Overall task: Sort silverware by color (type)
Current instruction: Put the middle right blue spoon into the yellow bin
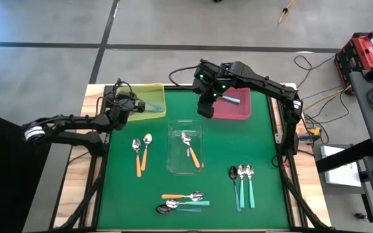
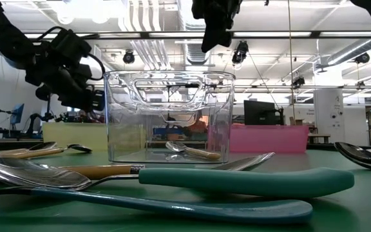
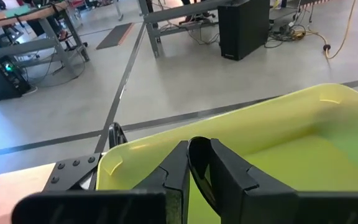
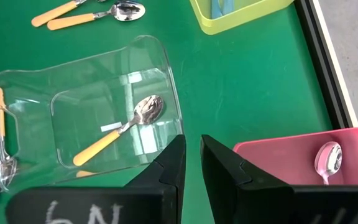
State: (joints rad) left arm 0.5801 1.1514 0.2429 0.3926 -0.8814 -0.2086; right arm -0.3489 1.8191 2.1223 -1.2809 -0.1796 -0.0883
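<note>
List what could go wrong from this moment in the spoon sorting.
1. The left gripper hangs over the yellow tray, pinching something dark and thin; if it is a spoon, a tilted release might bounce it off the rim.
2. The right gripper sits between the clear tray and the pink tray; coming down it might knock either wall.
3. The teal-handled spoons lie close together, so one grasp may drag its neighbours.

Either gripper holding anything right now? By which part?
Left gripper pinches a dark spoon bowl edgewise over the yellow tray. Right gripper holds nothing.
</note>
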